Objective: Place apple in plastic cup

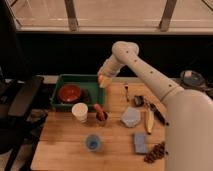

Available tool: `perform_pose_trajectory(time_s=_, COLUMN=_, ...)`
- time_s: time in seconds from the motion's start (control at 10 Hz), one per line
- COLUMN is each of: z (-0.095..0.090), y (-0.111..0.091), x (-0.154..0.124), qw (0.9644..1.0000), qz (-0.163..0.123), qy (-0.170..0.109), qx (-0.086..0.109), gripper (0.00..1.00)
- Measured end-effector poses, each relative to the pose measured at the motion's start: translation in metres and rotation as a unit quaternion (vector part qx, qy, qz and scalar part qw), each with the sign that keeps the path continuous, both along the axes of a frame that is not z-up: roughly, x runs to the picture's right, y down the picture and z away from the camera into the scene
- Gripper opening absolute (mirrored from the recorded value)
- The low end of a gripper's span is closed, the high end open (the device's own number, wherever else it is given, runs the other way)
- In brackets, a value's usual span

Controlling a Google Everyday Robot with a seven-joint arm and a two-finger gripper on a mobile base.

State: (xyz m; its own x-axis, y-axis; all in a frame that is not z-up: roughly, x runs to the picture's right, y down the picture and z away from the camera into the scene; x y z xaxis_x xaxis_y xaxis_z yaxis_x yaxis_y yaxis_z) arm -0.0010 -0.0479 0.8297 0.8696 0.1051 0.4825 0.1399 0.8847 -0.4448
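Observation:
My gripper hangs above the right end of the green bin, at the back of the wooden table. Its yellow-orange fingers are shut with no apple between them, lifted clear of the bin. The short translucent blue plastic cup stands at the table's front, well in front of the gripper. The white arm reaches in from the right.
The bin holds a red-brown bowl. A taller white cup and a dark cup with an orange carrot-like thing stand between bin and blue cup. A pale lid, a blue sponge and utensils lie right.

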Motion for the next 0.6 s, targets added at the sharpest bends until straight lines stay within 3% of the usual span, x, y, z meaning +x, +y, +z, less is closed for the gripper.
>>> perform_pose_trajectory(time_s=0.2, z=-0.046, y=0.02, x=0.026, qw=1.0, qz=-0.003, qy=0.002, qx=-0.007, gripper=0.0)
perform_pose_trajectory(time_s=0.6, z=-0.13, y=0.074, x=0.043, qw=0.9993, qz=-0.013, qy=0.007, qx=-0.034, gripper=0.0)
